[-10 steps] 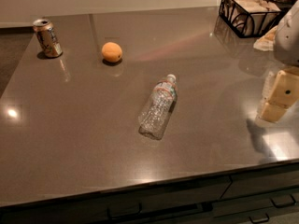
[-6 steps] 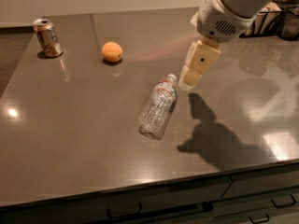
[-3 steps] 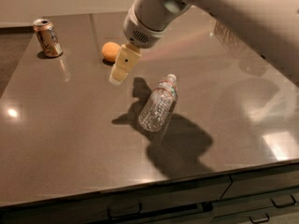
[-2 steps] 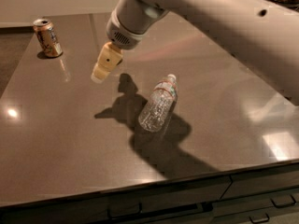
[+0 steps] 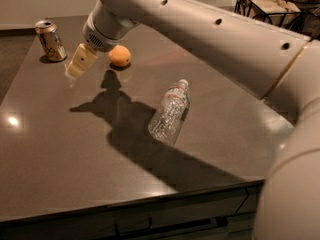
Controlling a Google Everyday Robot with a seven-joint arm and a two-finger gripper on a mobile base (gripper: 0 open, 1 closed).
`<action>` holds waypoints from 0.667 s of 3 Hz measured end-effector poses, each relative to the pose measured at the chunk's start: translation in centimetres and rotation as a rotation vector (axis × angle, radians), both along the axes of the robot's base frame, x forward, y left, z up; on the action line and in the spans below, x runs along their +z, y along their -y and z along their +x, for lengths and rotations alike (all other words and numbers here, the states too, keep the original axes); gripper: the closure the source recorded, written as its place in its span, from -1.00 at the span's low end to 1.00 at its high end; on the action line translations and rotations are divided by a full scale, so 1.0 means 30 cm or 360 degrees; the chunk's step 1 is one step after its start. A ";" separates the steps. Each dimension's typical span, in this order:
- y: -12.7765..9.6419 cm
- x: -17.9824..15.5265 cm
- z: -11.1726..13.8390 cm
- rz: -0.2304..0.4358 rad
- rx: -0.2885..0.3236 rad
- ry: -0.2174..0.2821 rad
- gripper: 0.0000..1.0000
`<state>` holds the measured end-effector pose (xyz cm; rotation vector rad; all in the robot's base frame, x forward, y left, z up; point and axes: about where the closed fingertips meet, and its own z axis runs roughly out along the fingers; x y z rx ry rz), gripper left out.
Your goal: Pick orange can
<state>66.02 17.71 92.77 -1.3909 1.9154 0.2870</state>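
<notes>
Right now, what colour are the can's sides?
The orange can is orange-tan and cream patterned, camera view; the gripper hangs to its right.

Table [image 5: 60,149], seen from its front edge. Can [image 5: 50,40] stands at the far left corner. Gripper [image 5: 74,71] hangs right of the can and nearer the front, apparently clear of it. Fruit [image 5: 120,56] sits just right of the gripper. Bottle [image 5: 171,113] lies on its side near the centre. Wire basket [image 5: 267,6] is at the far right.

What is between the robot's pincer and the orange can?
Nothing. In the camera view, only bare tabletop lies between the pincer and the orange can. The orange fruit sits on the pincer's other side.
</notes>
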 end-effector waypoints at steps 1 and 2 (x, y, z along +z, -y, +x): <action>-0.150 -0.017 0.162 0.0080 -0.0068 0.0077 -1.00; -0.151 -0.018 0.162 0.0079 -0.0068 0.0076 -1.00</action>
